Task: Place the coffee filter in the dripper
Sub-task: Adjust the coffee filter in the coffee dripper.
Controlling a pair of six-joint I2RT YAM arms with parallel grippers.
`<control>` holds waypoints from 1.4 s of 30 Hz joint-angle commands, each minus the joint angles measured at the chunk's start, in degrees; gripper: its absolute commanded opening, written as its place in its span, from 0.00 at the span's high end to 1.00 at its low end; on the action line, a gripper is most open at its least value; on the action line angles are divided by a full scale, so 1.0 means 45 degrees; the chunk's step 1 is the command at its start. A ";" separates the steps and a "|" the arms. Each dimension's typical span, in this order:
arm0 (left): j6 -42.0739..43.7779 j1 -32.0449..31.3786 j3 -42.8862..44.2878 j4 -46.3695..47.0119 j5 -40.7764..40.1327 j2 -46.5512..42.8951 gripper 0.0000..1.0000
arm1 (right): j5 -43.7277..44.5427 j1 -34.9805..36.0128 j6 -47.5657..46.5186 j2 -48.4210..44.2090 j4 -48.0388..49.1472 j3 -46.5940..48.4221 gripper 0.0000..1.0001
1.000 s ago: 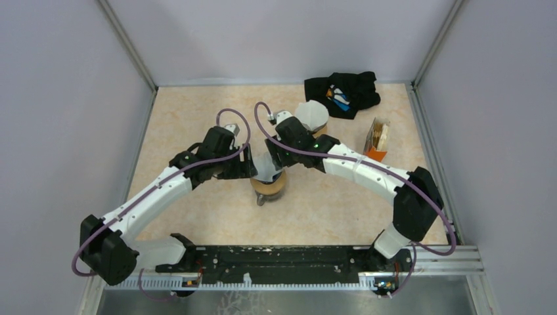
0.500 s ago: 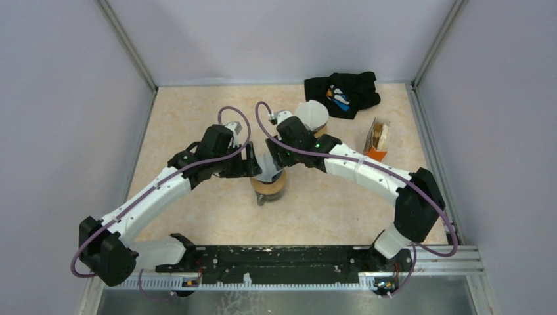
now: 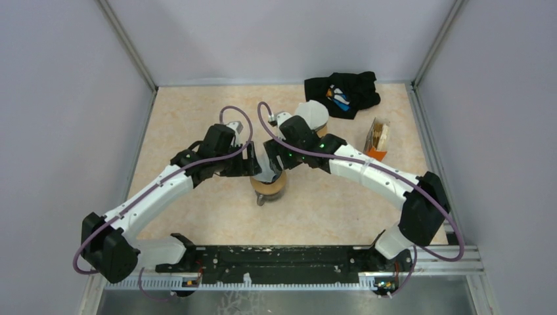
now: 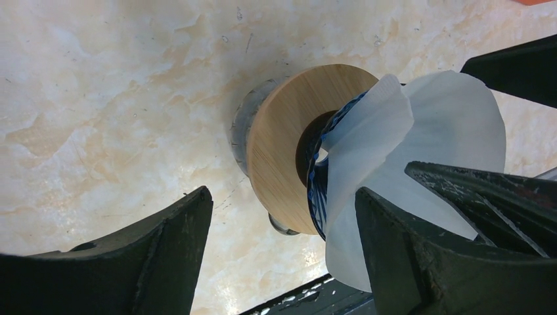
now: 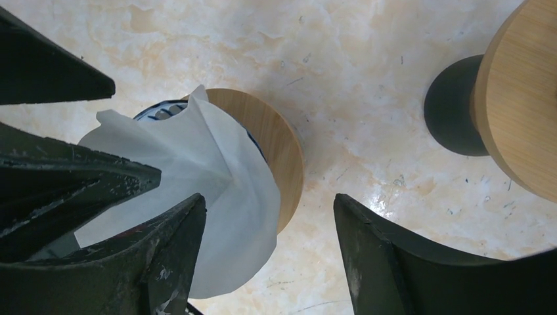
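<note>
My left hand (image 4: 282, 197), wide open, and right hand (image 5: 269, 197), partly open, flanked the dripper (image 4: 276, 144) where the coffee filter (image 4: 427, 131) sat loosely, seating nearly done, likely needing a gentle press down.

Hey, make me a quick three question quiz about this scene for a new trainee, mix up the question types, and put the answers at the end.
1. True or false: the left gripper is shut on the coffee filter.
2. The ring around the dripper looks like: A wood, B rubber, C wire.
3. How many wooden discs show in the right wrist view?
Key: 1 false, it is open, with the fingers wide apart; 2 A; 3 two, the dripper's ring and a second disc at the right edge.
</note>
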 commanded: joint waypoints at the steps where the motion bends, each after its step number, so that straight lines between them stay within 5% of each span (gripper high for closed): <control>1: 0.0261 0.0020 0.0252 -0.0044 -0.0359 0.0131 0.16 | -0.0666 -0.0068 -0.0260 -0.0499 -0.0220 0.0585 0.28; 42: 0.0341 0.0144 0.0566 -0.0671 -0.0433 0.0435 0.16 | -0.0817 -0.0065 -0.0378 -0.0717 -0.0503 0.0337 0.23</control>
